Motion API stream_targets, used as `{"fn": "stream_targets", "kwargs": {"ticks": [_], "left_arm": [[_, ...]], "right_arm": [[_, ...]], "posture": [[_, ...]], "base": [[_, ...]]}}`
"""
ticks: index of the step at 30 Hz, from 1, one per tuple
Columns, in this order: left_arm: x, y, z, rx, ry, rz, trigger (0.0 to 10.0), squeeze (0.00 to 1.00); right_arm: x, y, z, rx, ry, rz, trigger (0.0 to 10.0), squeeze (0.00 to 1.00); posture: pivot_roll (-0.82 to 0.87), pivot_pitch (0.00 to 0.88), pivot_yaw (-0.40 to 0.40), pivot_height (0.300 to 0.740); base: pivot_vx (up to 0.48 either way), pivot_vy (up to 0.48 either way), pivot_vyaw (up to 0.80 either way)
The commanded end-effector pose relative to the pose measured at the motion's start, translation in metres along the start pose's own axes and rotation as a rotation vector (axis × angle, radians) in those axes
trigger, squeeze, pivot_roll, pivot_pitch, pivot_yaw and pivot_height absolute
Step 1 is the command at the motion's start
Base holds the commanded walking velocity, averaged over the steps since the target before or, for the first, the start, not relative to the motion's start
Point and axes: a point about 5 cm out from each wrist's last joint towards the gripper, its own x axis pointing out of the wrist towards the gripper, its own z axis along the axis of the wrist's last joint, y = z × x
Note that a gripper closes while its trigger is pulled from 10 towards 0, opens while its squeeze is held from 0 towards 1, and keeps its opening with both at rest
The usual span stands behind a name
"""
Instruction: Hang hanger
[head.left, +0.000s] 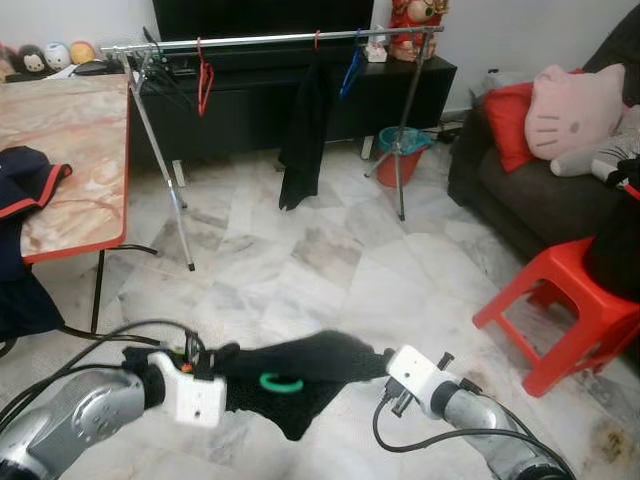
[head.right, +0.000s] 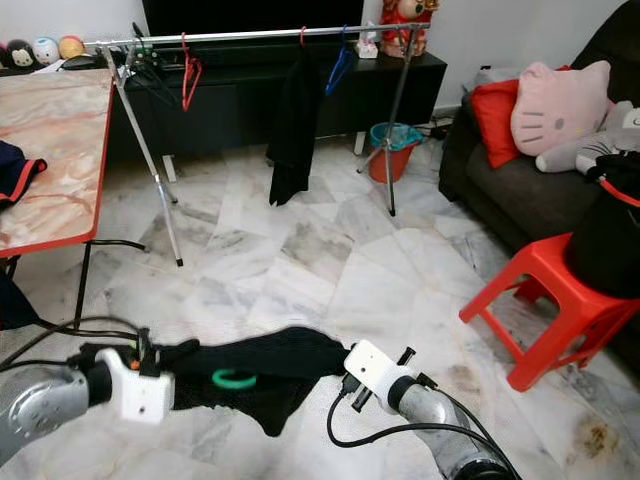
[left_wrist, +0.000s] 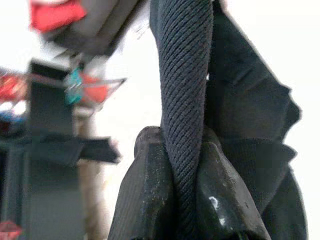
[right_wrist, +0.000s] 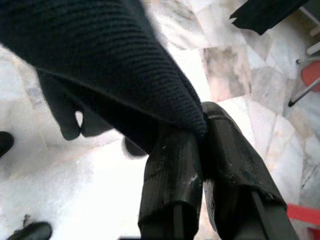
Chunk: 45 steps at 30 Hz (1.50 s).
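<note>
Both arms are up in front of the robot, and stretched between them is a black knitted garment (head.left: 310, 375) with a green hanger hook (head.left: 281, 382) poking out at its middle. The left hand (left_wrist: 182, 185) has its two fingers clamped tight on a rolled edge of the ribbed cloth; the right hand (right_wrist: 200, 145) is pinched shut on the opposite edge, fabric bunched between the pads. So the load hangs low over the marble floor (head.left: 330, 250), well short of the clothes rail (head.left: 270, 40) across the room.

How will it handle? By the look of it, light and floppy. The knit sags between the hands and a loose tail droops below, so the cloth gives no stiffness at all. Only the hanger inside is likely rigid, and neither hand appears to hold it directly. The weave looks grippy rather than slick, but a hanger can slide about inside soft cloth. A hold on the hanger's shoulders through the fabric would probably steer it better.

The long axis runs side to side, from one hand to the other, roughly parallel to the rail ahead. The green hook seems to lie flat, facing upward towards the camera; exactly which way its opening turns is hard to tell.

The rail already carries a red hanger (head.left: 204, 75), a black hung garment (head.left: 303, 130) and a blue hanger (head.left: 350, 72).
</note>
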Motion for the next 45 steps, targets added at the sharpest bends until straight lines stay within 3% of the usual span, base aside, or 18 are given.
{"fn": "stream_targets", "kwargs": {"ticks": [1,8,10,13,18,21,25,28,30,33,35,38,45], "left_arm": [[-0.005,-0.009,0.0,0.013,0.002,-0.102,10.0,0.0],[-0.003,-0.017,-0.004,-0.017,0.028,-0.148,10.0,0.0],[-0.004,-0.012,0.009,-0.033,-0.08,-0.128,10.0,0.0],[-0.006,-0.009,0.018,0.003,-0.146,-0.142,10.0,0.0],[-0.008,-0.009,0.019,0.086,-0.143,-0.181,10.0,0.0],[-0.007,-0.007,0.018,0.07,-0.152,-0.143,10.0,0.0],[-0.006,0.0,0.027,0.064,-0.233,-0.096,10.0,0.0],[-0.006,0.002,0.038,0.059,-0.299,-0.08,10.0,0.0],[-0.003,0.008,0.044,0.083,-0.339,-0.033,10.0,0.0],[-0.001,0.012,0.047,0.071,-0.359,-0.009,10.0,0.0],[0.002,0.016,0.051,0.081,-0.384,-0.005,10.0,0.0],[0.006,0.013,0.056,0.151,-0.41,-0.082,10.0,0.0],[0.009,0.008,0.062,0.243,-0.449,-0.165,10.0,0.0]], "right_arm": [[-0.008,-0.011,-0.013,0.03,0.048,-0.038,0.0,0.0],[-0.006,-0.013,-0.01,0.022,0.037,-0.027,0.0,0.0],[-0.005,-0.012,-0.009,0.005,0.037,-0.004,0.0,0.0],[-0.005,-0.009,-0.01,0.0,0.042,0.019,0.0,0.0],[-0.004,-0.005,-0.012,0.002,0.052,0.058,0.0,0.0],[-0.004,-0.002,-0.014,-0.002,0.062,0.067,0.0,0.0],[-0.007,-0.002,-0.019,0.057,0.061,0.051,0.0,0.0],[-0.011,-0.013,-0.022,0.096,0.067,0.011,0.0,0.0],[-0.015,-0.016,-0.03,0.029,0.116,0.014,0.0,0.0],[-0.017,-0.016,-0.035,0.019,0.141,0.011,0.0,0.0],[-0.021,-0.017,-0.045,0.0,0.214,-0.008,0.0,0.0],[-0.025,-0.018,-0.057,-0.006,0.307,-0.059,0.0,0.0],[-0.027,-0.016,-0.062,0.008,0.336,-0.093,0.0,0.0]], "posture": [[0.07,0.0,-0.075,0.74],[0.07,0.0,-0.073,0.74],[0.07,0.0,-0.08,0.74],[0.08,0.0,-0.085,0.74],[0.08,0.0,-0.082,0.74],[0.08,0.0,-0.085,0.74],[0.09,0.0,-0.089,0.74],[0.08,0.0,-0.086,0.74],[0.08,0.0,-0.088,0.74],[0.08,0.0,-0.088,0.74],[0.08,0.0,-0.085,0.74],[0.08,0.0,-0.077,0.74],[0.07,0.0,-0.071,0.74]], "base": [[0.0,0.0,0.0],[0.0,0.0,0.0],[0.0,0.0,0.0],[0.0,0.0,0.0],[0.0,0.0,0.0],[0.0,0.0,0.0],[0.0,0.0,0.0],[0.0,0.0,0.0],[0.0,0.0,0.0],[0.0,0.0,0.0],[0.0,0.0,0.0],[0.0,0.0,0.0],[0.0,0.0,0.0]]}}
